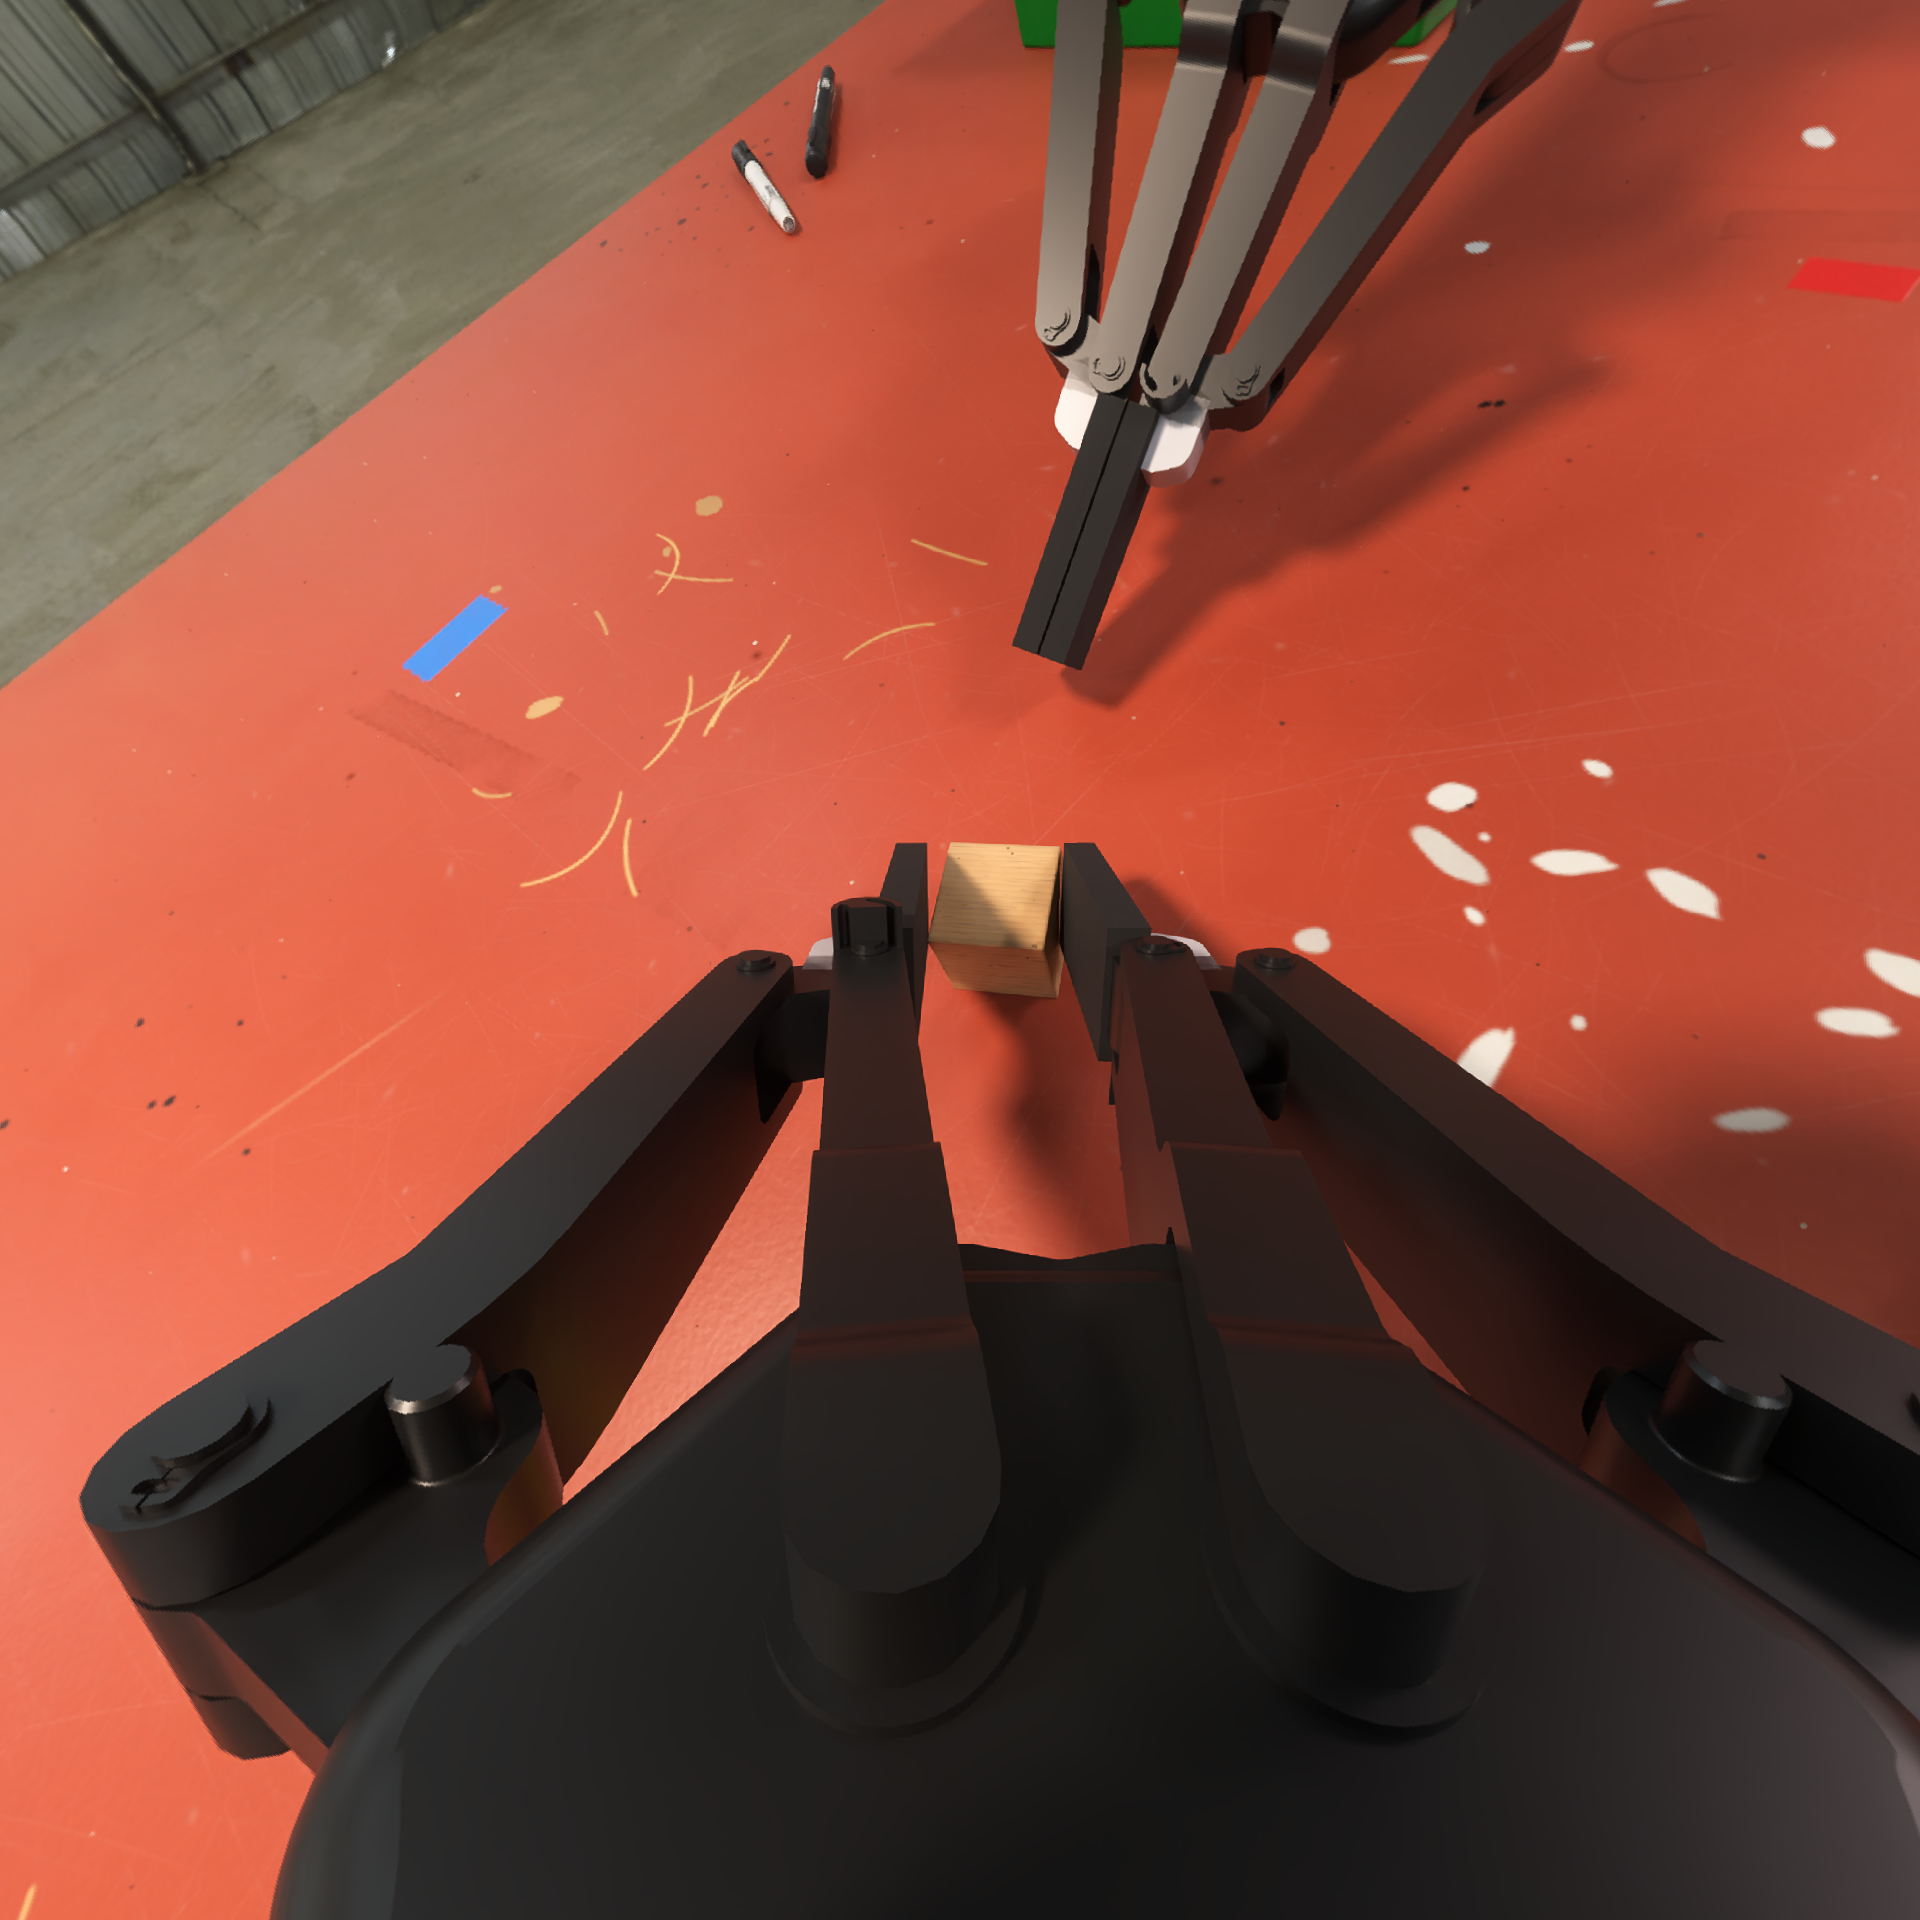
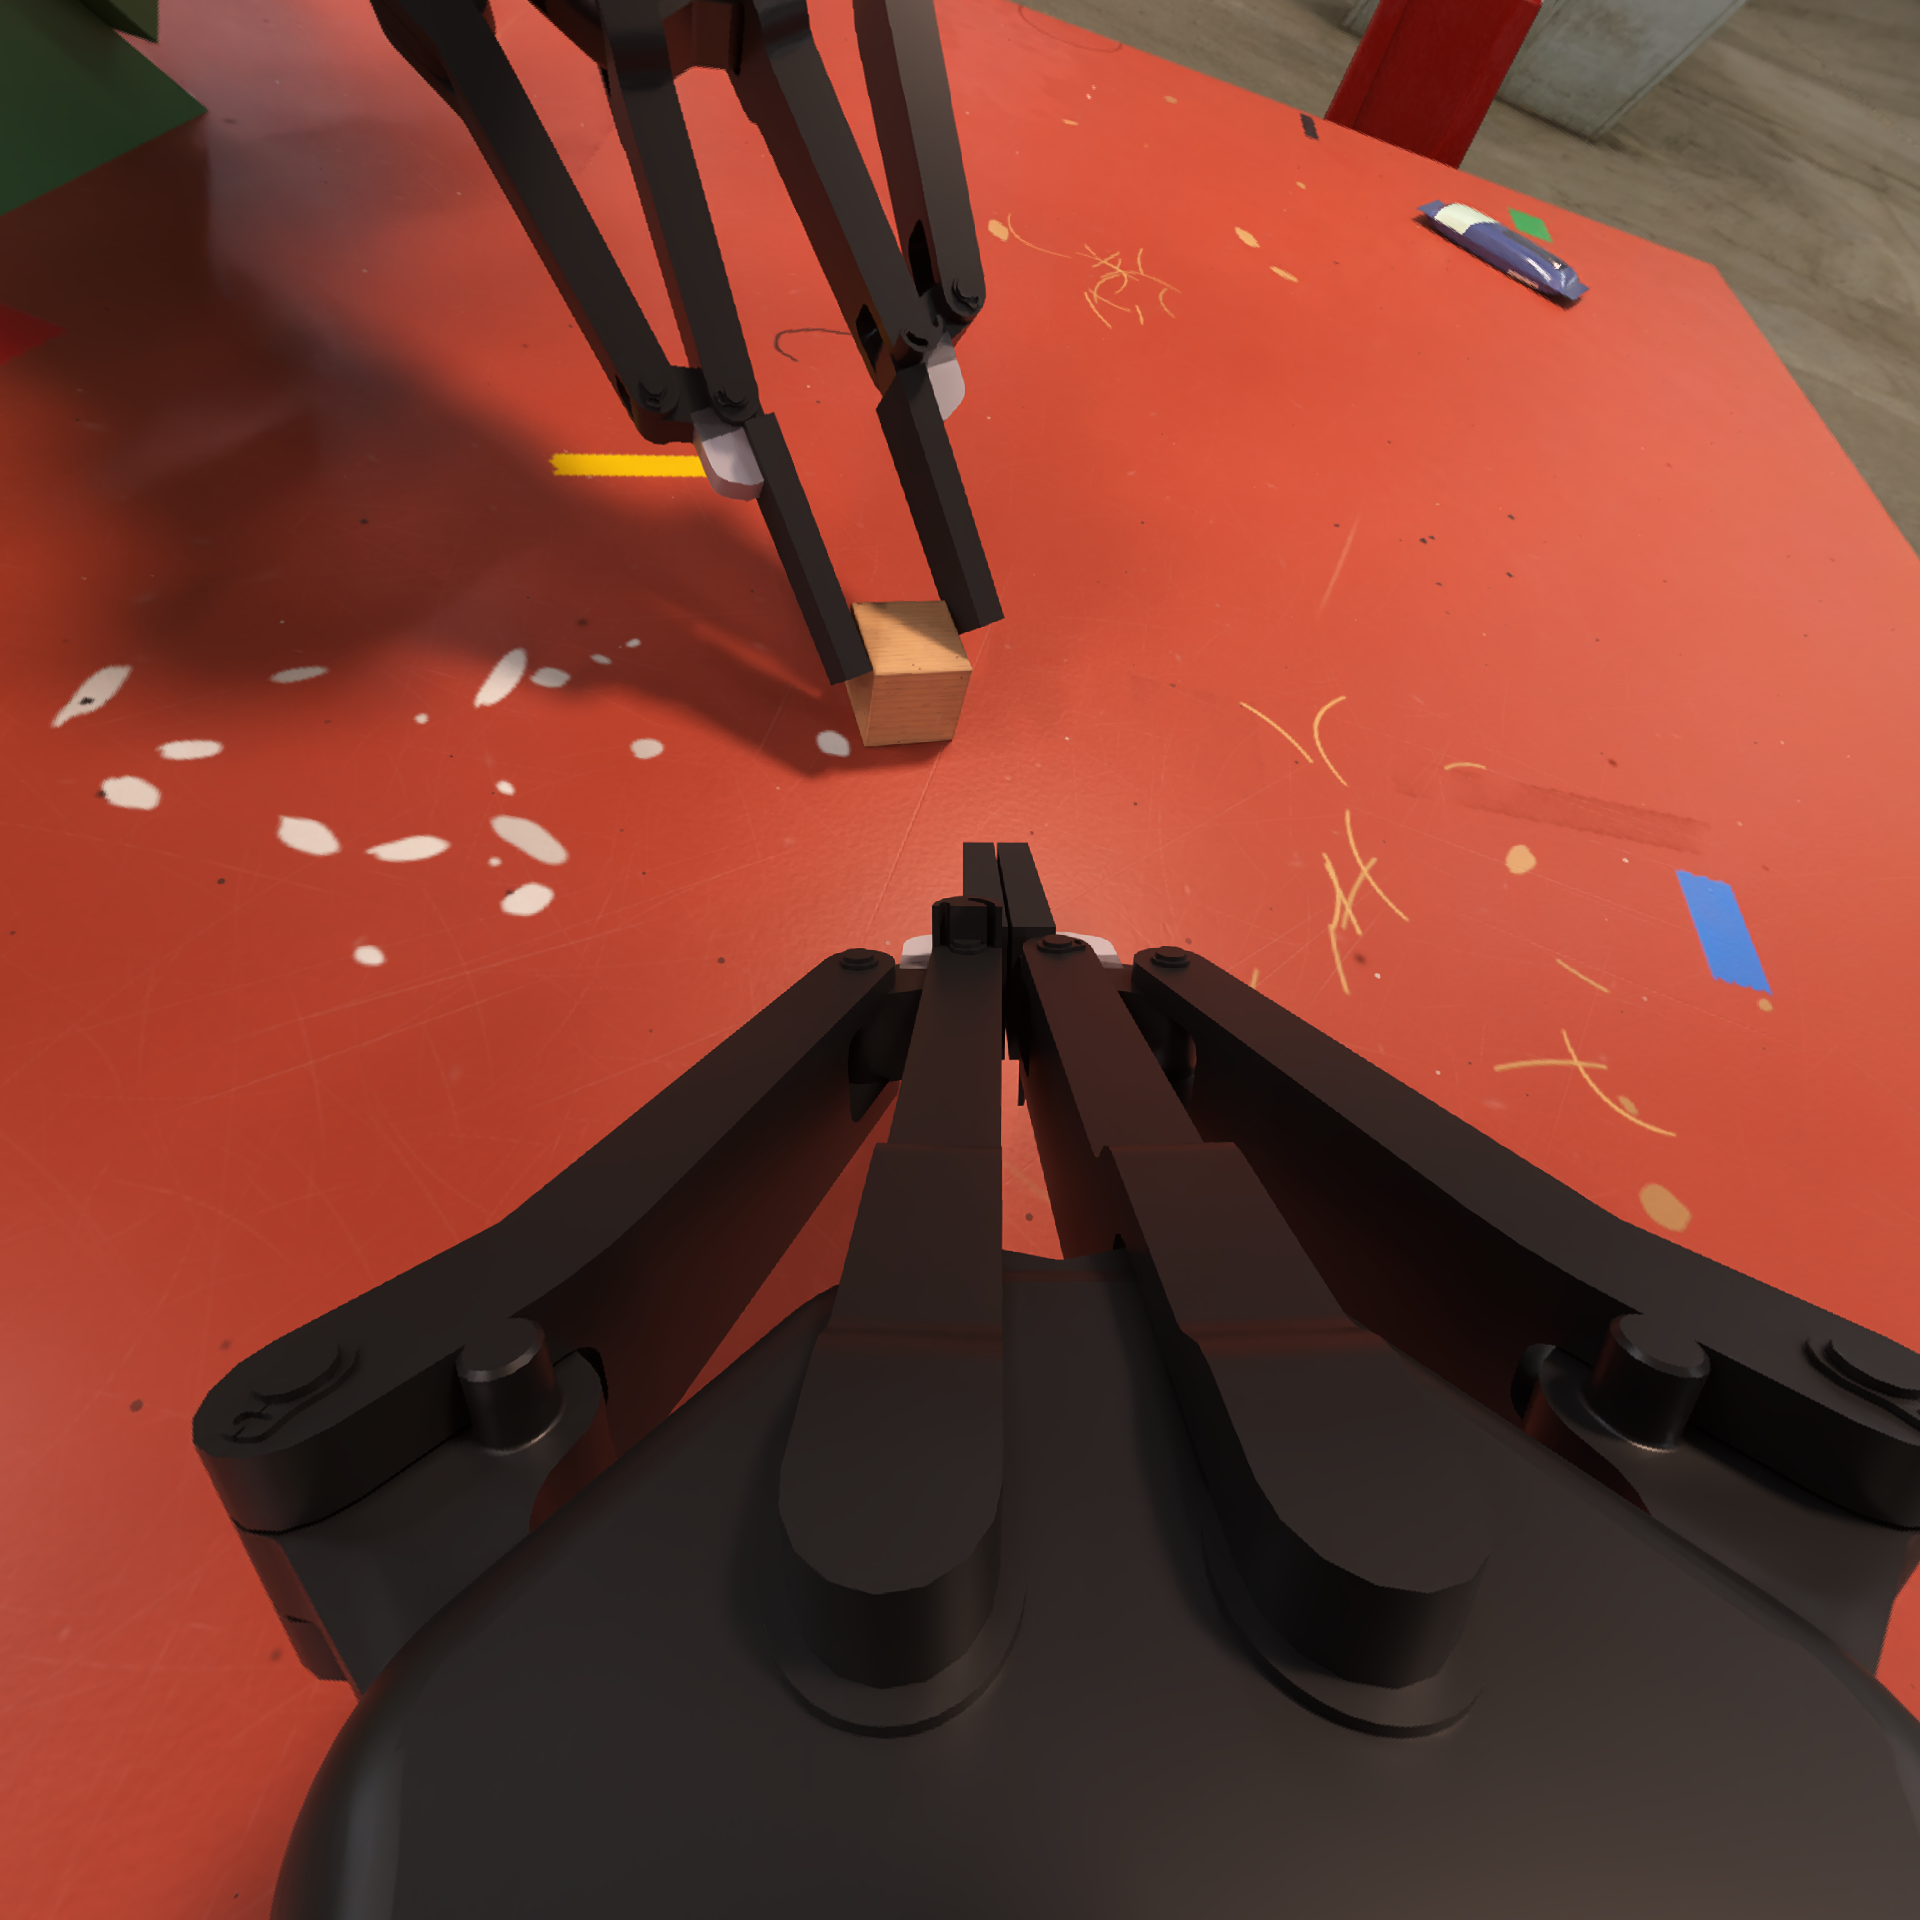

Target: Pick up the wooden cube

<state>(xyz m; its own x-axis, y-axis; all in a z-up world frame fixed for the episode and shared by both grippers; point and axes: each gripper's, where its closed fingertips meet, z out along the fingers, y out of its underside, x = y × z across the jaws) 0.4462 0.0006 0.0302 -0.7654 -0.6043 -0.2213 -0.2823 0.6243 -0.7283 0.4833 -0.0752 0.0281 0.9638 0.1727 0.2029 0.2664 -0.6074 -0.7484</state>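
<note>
Red table top (image 1: 1455,644), scuffed, flecked with white paint spots and thin yellow scratches, spanning both views. Green block (image 1: 1101,23) at the far table edge in the left wrist view, mostly hidden behind the other arm; red upright object (image 2: 1429,73) at the far edge in the right wrist view. Left gripper (image 1: 995,914) lowered to the table, fingers narrowed onto the wooden cube (image 1: 995,920) — one pad against each opposite side face. Same grip confirmed from the right wrist view: left gripper (image 2: 914,644) straddling the wooden cube (image 2: 912,681), cube bottom apparently level with the table, shadow directly beneath it. Right gripper (image 2: 997,883) fully closed, pads pressed together, holding nothing, poised above bare table a short way from the cube; seen also in the left wrist view (image 1: 1070,582), tips just above the surface. Blue wrapped packet (image 2: 1507,249) near the far right corner. Blue tape strip (image 1: 454,637), yellow tape strip (image 2: 629,464), small red patch (image 1: 1855,278) flat on the table. Two markers (image 1: 767,187) — one black, one with a white barrel — lying close together near the table edge.
</note>
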